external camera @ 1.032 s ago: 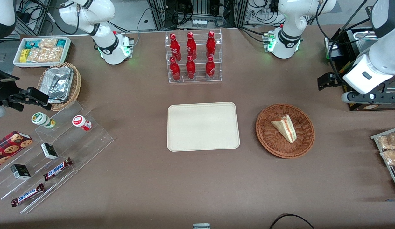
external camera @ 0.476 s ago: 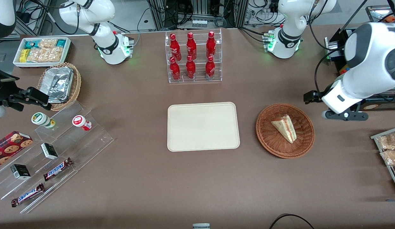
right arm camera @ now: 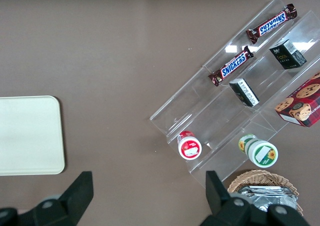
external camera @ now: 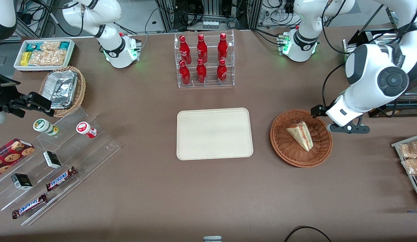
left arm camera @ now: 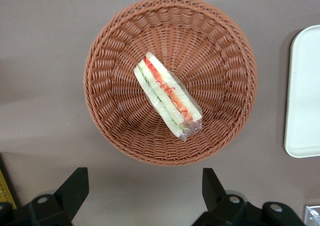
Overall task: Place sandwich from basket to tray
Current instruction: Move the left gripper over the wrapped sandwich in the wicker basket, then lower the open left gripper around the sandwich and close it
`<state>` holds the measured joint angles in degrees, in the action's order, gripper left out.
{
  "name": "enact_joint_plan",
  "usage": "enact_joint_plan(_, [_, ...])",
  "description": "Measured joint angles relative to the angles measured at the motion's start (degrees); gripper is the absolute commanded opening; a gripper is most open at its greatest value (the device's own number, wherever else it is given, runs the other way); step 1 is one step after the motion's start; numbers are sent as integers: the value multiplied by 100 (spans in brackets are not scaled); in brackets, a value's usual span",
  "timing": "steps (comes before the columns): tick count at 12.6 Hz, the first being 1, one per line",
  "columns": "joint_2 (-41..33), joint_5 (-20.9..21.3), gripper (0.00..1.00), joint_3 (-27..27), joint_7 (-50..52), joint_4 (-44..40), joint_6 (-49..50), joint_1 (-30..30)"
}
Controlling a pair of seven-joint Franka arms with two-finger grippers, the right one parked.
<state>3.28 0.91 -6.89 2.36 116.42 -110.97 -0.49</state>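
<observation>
Since the earlier frames, only the working arm has moved: it has come down beside the basket (external camera: 300,138), and its hand (external camera: 332,119) now hangs above the tabletop just beside the basket's rim, on the side toward the working arm's end. One second ago this hand was already over the same spot, only higher; half a second ago it was about halfway. The hand holds nothing, and its two fingers (left arm camera: 75,188) are spread wide apart, with the basket's rim showing between them in the wrist view.

The sandwich (external camera: 300,135) has not changed place. It lies in the middle of the basket, on its side, with the red and green filling layers visible through the clear wrap (left arm camera: 167,95). The basket stands where it was, on the bare brown tabletop (external camera: 208,195), beside the tray (external camera: 214,133) but not touching it. The tray lies flat near the tabletop's centre, with nothing on it.

Farther from the front camera than the tray, a clear rack with six red bottles (external camera: 204,59) is unchanged. Toward the parked arm's end, the clear stepped display with Snickers bars (external camera: 60,178) and the lighter wicker basket with foil (external camera: 64,89) are also as before.
</observation>
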Motion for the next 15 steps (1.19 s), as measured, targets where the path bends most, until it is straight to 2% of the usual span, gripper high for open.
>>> enact_joint_plan(4, [8, -3, 100, -11, 130, 462, -685, -5])
enact_joint_plan(6, [30, -8, 100, -41, 503, 766, -1236, -55])
enact_joint_plan(15, [274, -16, 100, -80, 4029, 1170, -2197, -381])
